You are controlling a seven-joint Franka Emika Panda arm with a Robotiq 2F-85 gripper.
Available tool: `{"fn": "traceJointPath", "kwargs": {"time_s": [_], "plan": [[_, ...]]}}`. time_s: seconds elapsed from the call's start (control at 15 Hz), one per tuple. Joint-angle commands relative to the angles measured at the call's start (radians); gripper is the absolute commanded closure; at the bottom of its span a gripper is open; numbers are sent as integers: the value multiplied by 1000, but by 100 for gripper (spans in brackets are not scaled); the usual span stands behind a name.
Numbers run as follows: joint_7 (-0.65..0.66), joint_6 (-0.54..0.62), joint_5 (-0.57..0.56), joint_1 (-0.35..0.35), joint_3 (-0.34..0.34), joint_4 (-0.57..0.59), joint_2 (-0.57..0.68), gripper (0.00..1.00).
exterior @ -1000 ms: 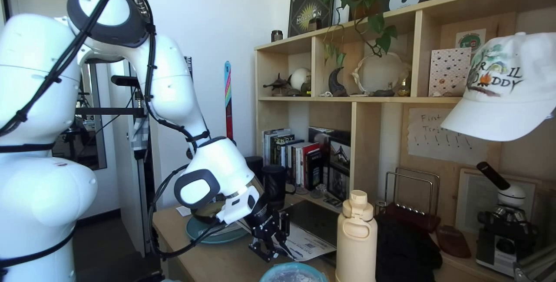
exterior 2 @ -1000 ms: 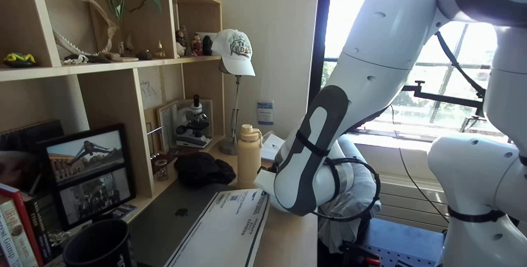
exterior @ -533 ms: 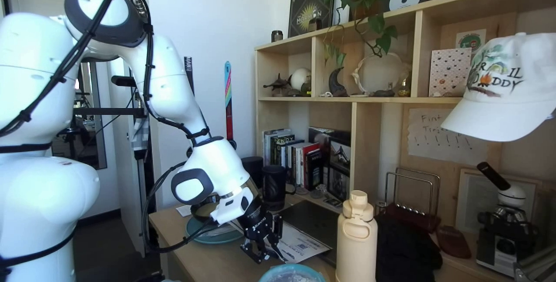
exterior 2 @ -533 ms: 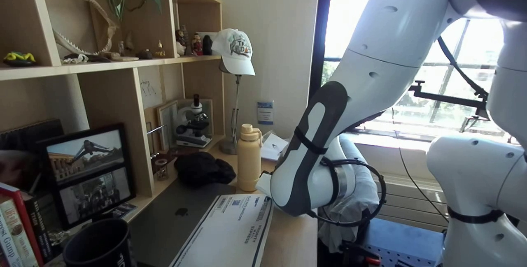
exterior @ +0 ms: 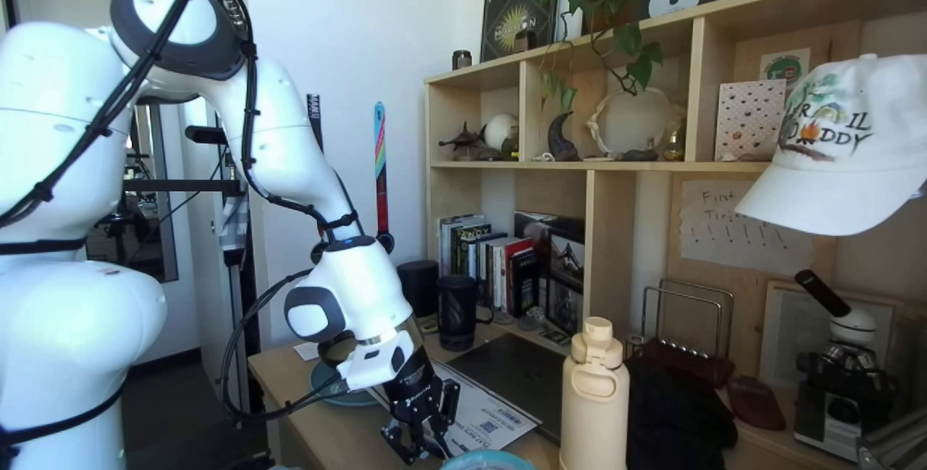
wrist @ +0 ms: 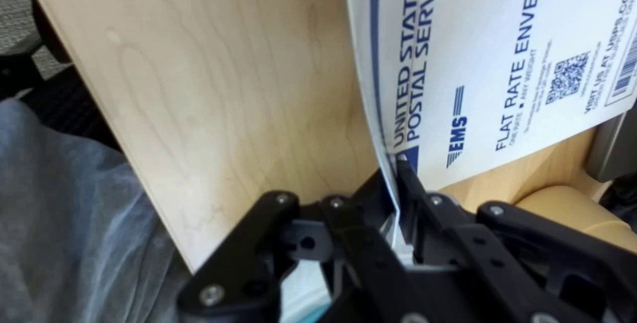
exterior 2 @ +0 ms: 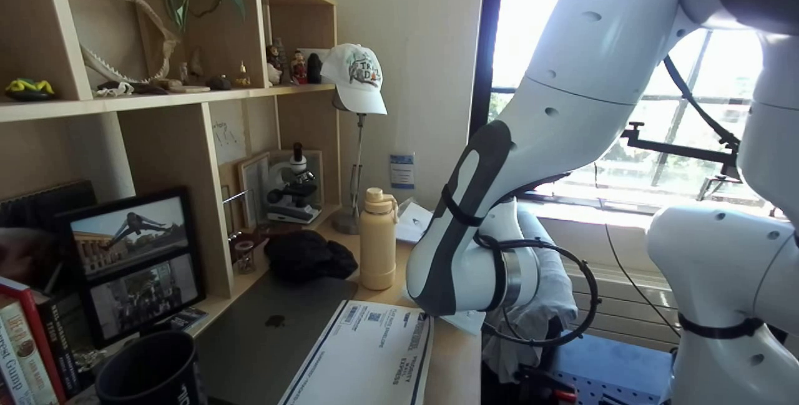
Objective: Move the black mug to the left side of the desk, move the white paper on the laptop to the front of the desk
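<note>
Fingers [wrist: 412,188] are closed on the white paper [wrist: 477,64] near one corner, its edge bent up between them. Its far side reaches over part of the laptop [exterior 2: 262,330]; whether the two touch, I cannot tell. With so small a hold, drag there could make the paper pivot, crease or slip free. A low pull may also bump the blue dish [exterior: 489,457] close by, or swing a loose corner into the bottle [exterior: 595,401]. Taken too far, the paper could slide off the table [wrist: 224,89]. The black mug [exterior: 456,312] stands upright near the free end, so a pivot might brush it.
</note>
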Motion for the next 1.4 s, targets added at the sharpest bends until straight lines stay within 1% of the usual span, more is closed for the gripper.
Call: {"fn": "traceJointPath", "kwargs": {"time_s": [0.0,0.33,0.53,0.93,1.33], "plan": [[-86,-54,76,13,-17,0,4,98],[-140,-85,133,13,-27,-1,31,97],[-144,-73,175,17,-30,-1,63,97],[-130,-32,271,18,-28,-1,113,97],[-124,42,354,14,-26,0,154,97]]}}
